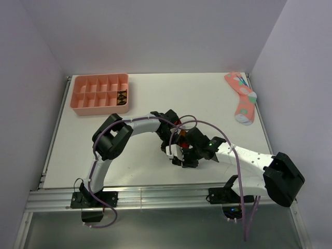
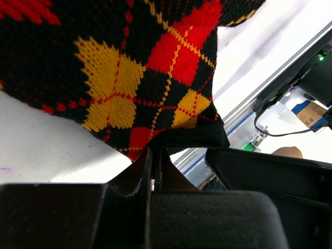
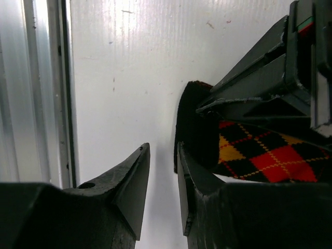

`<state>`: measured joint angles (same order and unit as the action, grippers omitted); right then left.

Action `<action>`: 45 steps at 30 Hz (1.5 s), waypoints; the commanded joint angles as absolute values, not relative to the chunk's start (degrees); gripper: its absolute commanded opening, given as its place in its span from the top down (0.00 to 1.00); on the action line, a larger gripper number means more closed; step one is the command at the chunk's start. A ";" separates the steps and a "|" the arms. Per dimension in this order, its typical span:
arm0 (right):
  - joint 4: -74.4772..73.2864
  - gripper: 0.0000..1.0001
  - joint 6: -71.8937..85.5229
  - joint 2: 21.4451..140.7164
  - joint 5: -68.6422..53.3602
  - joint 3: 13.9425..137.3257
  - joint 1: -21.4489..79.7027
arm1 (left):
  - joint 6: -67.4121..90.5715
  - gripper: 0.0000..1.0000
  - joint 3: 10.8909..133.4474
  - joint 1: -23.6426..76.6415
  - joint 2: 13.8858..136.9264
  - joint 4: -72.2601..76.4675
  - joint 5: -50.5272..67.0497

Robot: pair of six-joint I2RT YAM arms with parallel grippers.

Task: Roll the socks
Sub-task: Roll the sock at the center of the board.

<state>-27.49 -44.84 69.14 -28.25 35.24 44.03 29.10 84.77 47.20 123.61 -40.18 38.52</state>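
Left wrist view: hem of the sock (image 2: 129, 78) is pinched in the left gripper (image 2: 153, 154), likely anchored for rolling; right gripper (image 3: 162, 153) is closing, still part-open and empty just beside that hem.

I logged this as a robotics lab cell — white table (image 1: 207, 98) boxed in by bare pale walls (image 1: 155, 31), aluminium rail (image 1: 166, 196) along its near edge, left arm (image 1: 111, 140) and right arm (image 1: 249, 166) bolted there with loose purple cabling.

The argyle sock (image 2: 129, 67) ran past the left wrist view's top edge. From above, it was almost wholly hidden.
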 commanded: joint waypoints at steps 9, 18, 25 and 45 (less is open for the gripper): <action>-19.95 0.67 -45.26 73.73 -23.29 34.63 45.09 | 25.84 1.00 86.31 46.76 124.54 -42.54 36.74; -19.87 0.69 -45.53 74.71 -20.66 31.91 45.00 | 26.19 1.00 86.04 46.14 124.28 -42.01 37.44; -19.69 0.68 -45.79 74.09 -19.42 29.71 45.00 | 27.25 1.00 84.73 45.88 123.75 -40.26 38.06; -25.48 0.56 -47.02 73.83 -16.88 31.72 45.00 | 27.69 0.99 86.31 45.09 124.54 -41.22 39.46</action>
<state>-18.85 -46.92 73.14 -21.10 31.62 44.99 28.27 84.86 45.78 123.66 -40.16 39.48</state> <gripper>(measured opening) 0.438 0.029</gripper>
